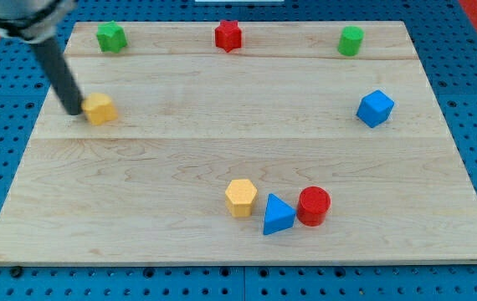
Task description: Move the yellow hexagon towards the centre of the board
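The yellow hexagon (241,197) lies near the view's bottom, a little right of the middle of the wooden board (222,142). It touches or nearly touches a blue triangle (278,215). My tip (73,109) is far from it, at the view's left. The tip rests against the left side of a second yellow block (100,109), whose shape I cannot make out. The dark rod slants up to the view's top left.
A red cylinder (314,206) sits right of the blue triangle. A blue cube (375,108) lies at the right. Along the top edge are a green block (111,37), a red star (228,35) and a green cylinder (351,40).
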### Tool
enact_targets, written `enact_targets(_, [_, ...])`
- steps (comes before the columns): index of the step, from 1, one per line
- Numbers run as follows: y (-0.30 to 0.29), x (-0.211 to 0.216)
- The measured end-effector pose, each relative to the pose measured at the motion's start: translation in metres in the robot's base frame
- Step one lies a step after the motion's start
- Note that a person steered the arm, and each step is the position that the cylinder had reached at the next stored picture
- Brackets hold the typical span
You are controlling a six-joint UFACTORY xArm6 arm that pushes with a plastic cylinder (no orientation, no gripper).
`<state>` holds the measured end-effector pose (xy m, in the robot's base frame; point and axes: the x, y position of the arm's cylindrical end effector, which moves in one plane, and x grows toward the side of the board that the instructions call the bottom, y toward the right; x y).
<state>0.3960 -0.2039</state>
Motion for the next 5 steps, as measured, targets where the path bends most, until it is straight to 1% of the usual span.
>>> enact_targets(1, [0.065, 0.0])
enact_targets(2, [0.109, -0.002])
enact_targets(3, [0.146, -0.012])
enact_targets(4, [0.176, -0.046])
enact_targets(5, [0.192, -0.029])
